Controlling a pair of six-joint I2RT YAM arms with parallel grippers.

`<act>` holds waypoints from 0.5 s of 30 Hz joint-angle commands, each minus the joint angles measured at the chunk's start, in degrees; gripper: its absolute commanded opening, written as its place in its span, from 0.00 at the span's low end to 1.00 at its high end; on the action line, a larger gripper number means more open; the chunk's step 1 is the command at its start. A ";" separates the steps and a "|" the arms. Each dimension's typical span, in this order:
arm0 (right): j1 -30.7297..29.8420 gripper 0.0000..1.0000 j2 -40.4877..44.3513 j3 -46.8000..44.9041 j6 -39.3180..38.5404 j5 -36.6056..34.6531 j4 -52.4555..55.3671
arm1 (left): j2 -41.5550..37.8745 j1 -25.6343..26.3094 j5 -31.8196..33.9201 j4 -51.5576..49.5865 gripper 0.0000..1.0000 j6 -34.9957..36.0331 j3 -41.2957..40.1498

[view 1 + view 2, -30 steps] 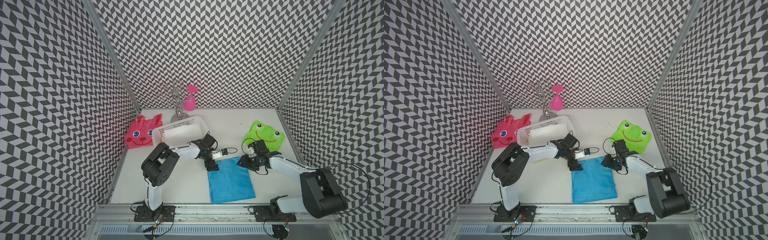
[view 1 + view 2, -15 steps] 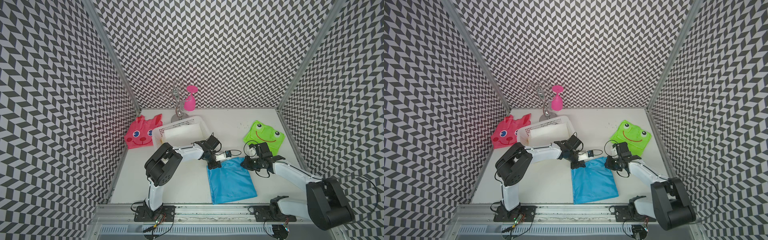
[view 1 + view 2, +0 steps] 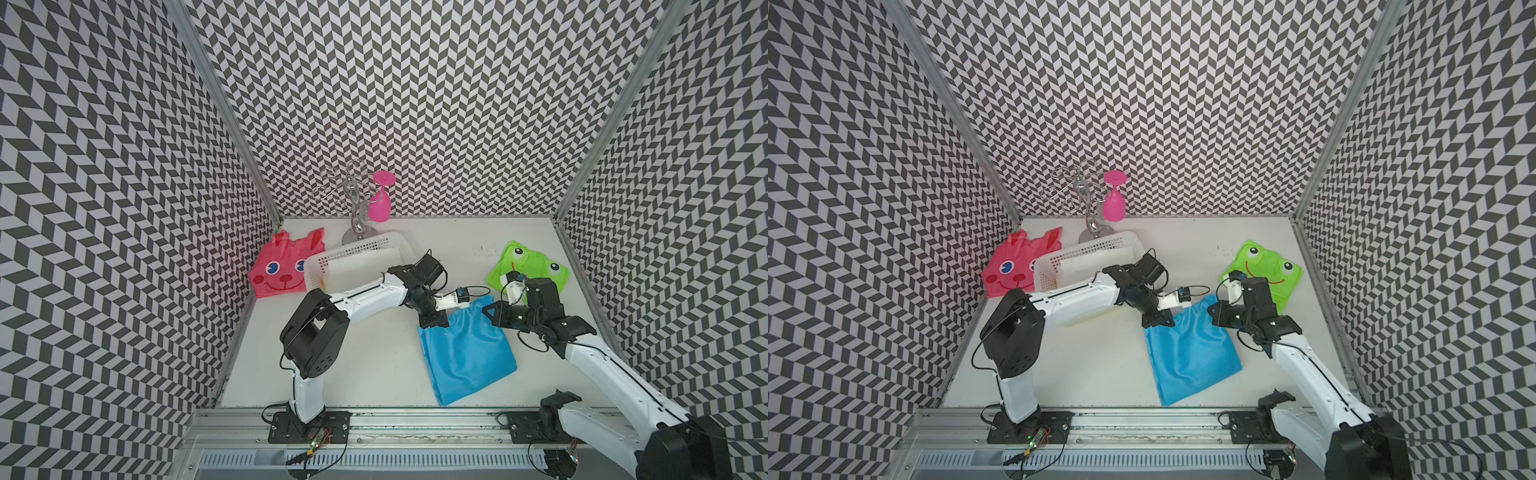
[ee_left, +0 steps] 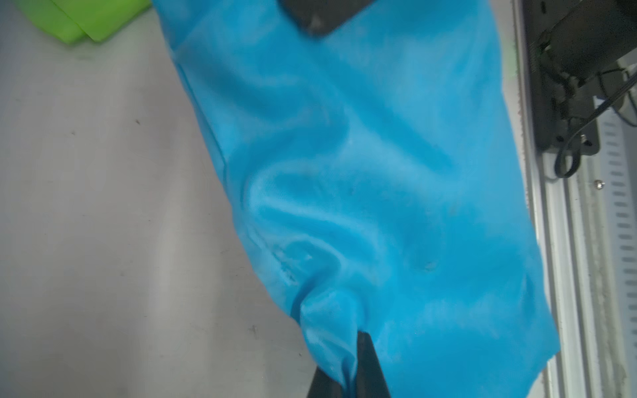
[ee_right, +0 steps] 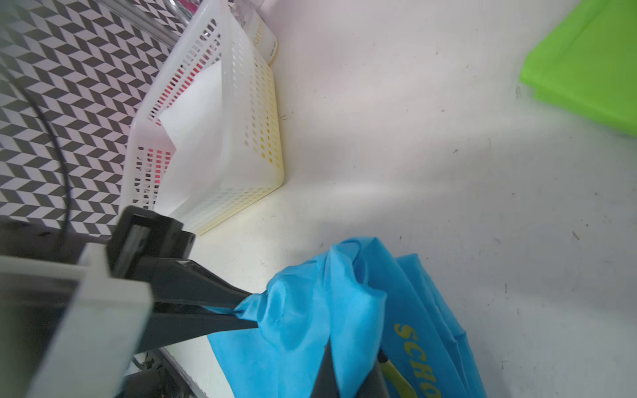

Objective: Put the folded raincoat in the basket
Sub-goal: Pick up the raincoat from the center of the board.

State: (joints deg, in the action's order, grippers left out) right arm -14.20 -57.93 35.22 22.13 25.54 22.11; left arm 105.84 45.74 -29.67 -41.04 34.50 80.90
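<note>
Raincoat [image 3: 467, 357], bright blue, folded square, wrinkled, pinched at its corners by left claw [image 3: 434, 325] and right claw [image 3: 488, 310].

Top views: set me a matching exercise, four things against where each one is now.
Things:
1. blue raincoat
2. basket
3. pink rabbit-face cloth
4. green frog-face cloth

Places:
a. at the left wall
b. just in front of the glass rack
c. pinched by the left gripper and the right gripper
d. near the right wall

Pairs: 1-c, 2-b, 3-a, 4-d
</note>
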 commanded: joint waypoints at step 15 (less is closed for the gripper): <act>-3.97 0.66 14.39 -3.81 -24.66 18.27 -16.55 | -23.90 -1.07 7.35 -17.77 0.00 15.39 4.53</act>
State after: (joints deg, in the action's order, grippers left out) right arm -15.99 -46.33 33.30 8.91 37.60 11.53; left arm 86.08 44.95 -22.50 -55.37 44.86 83.83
